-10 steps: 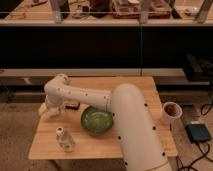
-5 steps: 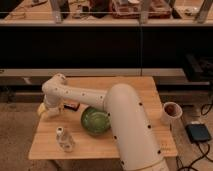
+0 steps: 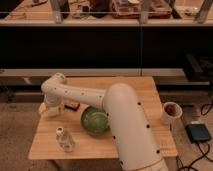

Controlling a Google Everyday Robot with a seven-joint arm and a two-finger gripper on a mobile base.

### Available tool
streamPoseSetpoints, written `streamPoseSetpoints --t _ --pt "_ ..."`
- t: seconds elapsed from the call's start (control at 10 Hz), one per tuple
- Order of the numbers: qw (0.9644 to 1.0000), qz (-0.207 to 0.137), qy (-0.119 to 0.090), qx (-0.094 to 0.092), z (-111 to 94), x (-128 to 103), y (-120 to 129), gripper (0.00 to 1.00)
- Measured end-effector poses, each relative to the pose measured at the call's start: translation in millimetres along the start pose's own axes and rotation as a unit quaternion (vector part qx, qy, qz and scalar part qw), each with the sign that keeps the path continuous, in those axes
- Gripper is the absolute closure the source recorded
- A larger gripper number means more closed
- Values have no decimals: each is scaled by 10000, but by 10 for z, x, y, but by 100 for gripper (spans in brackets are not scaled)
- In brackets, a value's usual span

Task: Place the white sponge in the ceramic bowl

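A green ceramic bowl sits in the middle of the wooden table. My white arm reaches from the lower right across the bowl's right side to the table's left edge. My gripper points down there, left of the bowl and apart from it. A pale patch shows at its tip; I cannot tell if that is the white sponge. A small whitish object stands at the front left of the table, and I cannot tell what it is.
A small dark and red object lies between the gripper and the bowl. A cup stands at the table's right edge. A dark device lies on the floor to the right. A dark counter runs behind the table.
The arm's upper part has swung a little to the left over the table. The gripper stays near the table's left edge. The bowl and the small whitish object have not moved.
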Motion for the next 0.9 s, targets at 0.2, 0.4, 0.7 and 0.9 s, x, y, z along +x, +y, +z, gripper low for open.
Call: streamPoseSetpoints --t 0.2,0.4,0.7,0.9 --pt "9999 -57 -81 -132 -11 -12 10 56" --pt "9989 -210 -189 -364 -40 -37 54 72" --pt "9959 -412 -405 -690 -43 -98 61 73" --pt "9948 -440 -495 -771 -48 -110 30 80"
